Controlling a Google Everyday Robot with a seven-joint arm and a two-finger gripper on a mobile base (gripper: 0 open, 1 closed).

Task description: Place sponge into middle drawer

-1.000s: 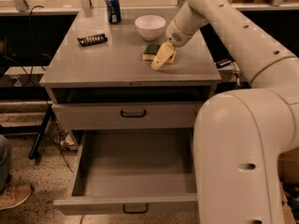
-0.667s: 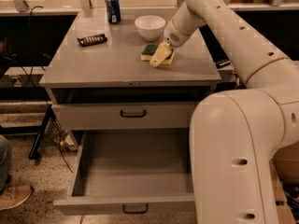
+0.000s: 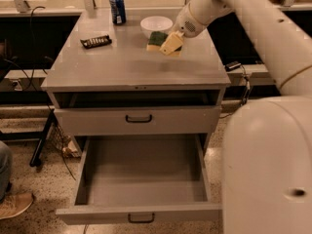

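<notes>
The sponge (image 3: 156, 39), dark green on top of a pale yellow body, is held just above the grey cabinet top (image 3: 122, 67), in front of the white bowl. My gripper (image 3: 168, 45) reaches in from the upper right and is shut on the sponge's right side, with one pale finger (image 3: 171, 43) in front of it. A faint shadow lies on the top below it. The middle drawer (image 3: 146, 189) is pulled wide open, plain grey inside, with a black bar handle (image 3: 141, 218) on its front.
A white bowl (image 3: 156, 26), a blue can (image 3: 117, 8) and a dark ridged bar (image 3: 95, 41) stand on the cabinet top. The drawer above (image 3: 138, 118) is shut. My white body (image 3: 268, 169) fills the lower right. A person's shoe (image 3: 12, 206) is at the lower left.
The gripper has risen with the sponge, which has come up off the cabinet top. The drawers have not moved.
</notes>
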